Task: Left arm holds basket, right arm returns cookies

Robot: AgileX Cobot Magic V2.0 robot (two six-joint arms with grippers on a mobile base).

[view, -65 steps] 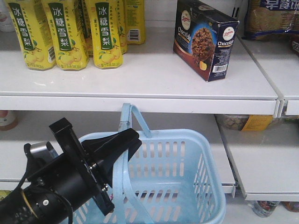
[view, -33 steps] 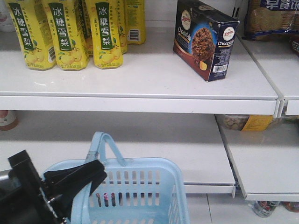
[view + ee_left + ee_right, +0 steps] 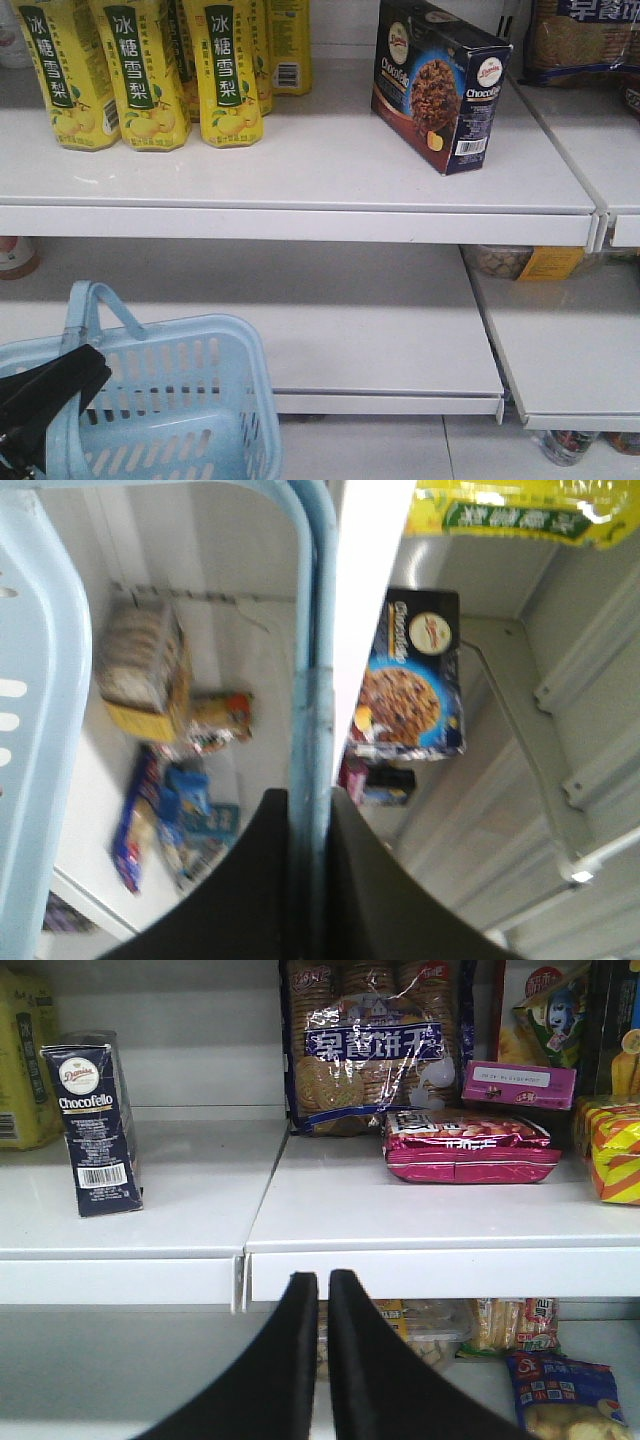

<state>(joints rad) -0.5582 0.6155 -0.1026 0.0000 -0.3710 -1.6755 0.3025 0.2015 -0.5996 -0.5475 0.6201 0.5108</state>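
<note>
Cookies [image 3: 438,85] on upper shelf [image 3: 300,170], drink cartons [image 3: 150,70] left, basket [image 3: 170,400] below left

Left gripper [image 3: 310,880] clamped on a handle; right gripper [image 3: 318,1360] closed, level, empty.

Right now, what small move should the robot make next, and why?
Probably none for the cookies: the carton already stands on the shelf, and the right gripper is shut and empty. I would only keep the left gripper clamped on the basket handle.
</note>
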